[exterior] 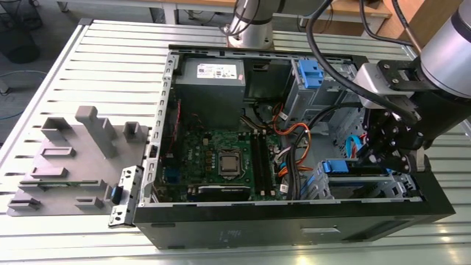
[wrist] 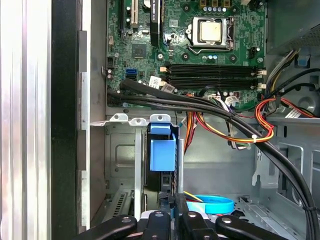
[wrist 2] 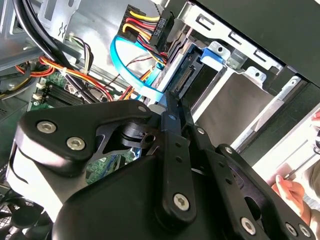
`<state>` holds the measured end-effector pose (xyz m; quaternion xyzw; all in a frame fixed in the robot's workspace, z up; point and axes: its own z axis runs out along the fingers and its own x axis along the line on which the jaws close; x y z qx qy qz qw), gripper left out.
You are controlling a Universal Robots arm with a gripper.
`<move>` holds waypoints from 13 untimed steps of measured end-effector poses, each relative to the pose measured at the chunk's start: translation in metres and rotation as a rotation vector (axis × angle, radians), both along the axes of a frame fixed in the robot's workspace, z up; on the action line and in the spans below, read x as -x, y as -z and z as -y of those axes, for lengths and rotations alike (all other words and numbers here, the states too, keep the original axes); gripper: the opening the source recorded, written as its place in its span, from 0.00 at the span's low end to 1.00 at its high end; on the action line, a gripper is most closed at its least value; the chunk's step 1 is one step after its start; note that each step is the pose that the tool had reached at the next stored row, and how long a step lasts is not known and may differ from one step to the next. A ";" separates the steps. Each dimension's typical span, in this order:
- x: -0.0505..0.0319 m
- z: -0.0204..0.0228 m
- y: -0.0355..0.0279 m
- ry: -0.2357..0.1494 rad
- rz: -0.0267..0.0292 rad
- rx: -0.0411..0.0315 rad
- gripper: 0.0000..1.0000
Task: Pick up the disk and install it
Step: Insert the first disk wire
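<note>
The disk [exterior: 340, 166] stands on edge in the drive cage [exterior: 368, 185] at the case's front corner, on the exterior view's right, with its blue carrier showing. In the first wrist view the carrier's blue tab [wrist: 162, 149] sits between the cage's metal rails. The second wrist view shows the disk's connector end [wrist 2: 188, 75]. My gripper [exterior: 387, 161] hangs right at that end. Its thin black fingers [wrist 2: 171, 107] lie close together with the disk's edge pinched between them. My gripper [wrist: 174, 204] is partly cut off by the picture's edge in the first wrist view.
The open case holds a green motherboard [exterior: 220, 160], a grey power-supply box [exterior: 212, 83] and a second blue bracket [exterior: 310, 72]. Black and coloured cables [wrist: 220, 117] and a blue flat cable [wrist 2: 125, 60] run beside the cage. A grey fixture [exterior: 74, 160] lies outside. A person's hand [wrist 2: 290, 192] is near.
</note>
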<state>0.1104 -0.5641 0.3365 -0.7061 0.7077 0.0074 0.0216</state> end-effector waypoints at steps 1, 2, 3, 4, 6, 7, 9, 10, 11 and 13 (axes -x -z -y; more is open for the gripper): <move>0.0000 0.0000 0.0003 0.000 0.0000 0.0002 0.16; 0.0000 0.0000 0.0003 0.000 0.0000 0.0004 0.16; 0.0000 0.0000 0.0003 0.000 0.0000 0.0004 0.16; 0.0000 0.0000 0.0004 0.000 -0.0001 0.0005 0.16; 0.0000 0.0000 0.0016 0.000 -0.0001 0.0000 0.16; 0.0000 0.0000 0.0023 0.000 0.0000 0.0001 0.16; 0.0000 0.0000 0.0031 0.000 0.0000 0.0004 0.16; 0.0000 0.0000 0.0031 0.000 0.0000 0.0005 0.16; 0.0000 0.0000 0.0031 0.000 0.0000 0.0006 0.16; 0.0000 0.0000 0.0035 0.000 -0.0001 0.0004 0.16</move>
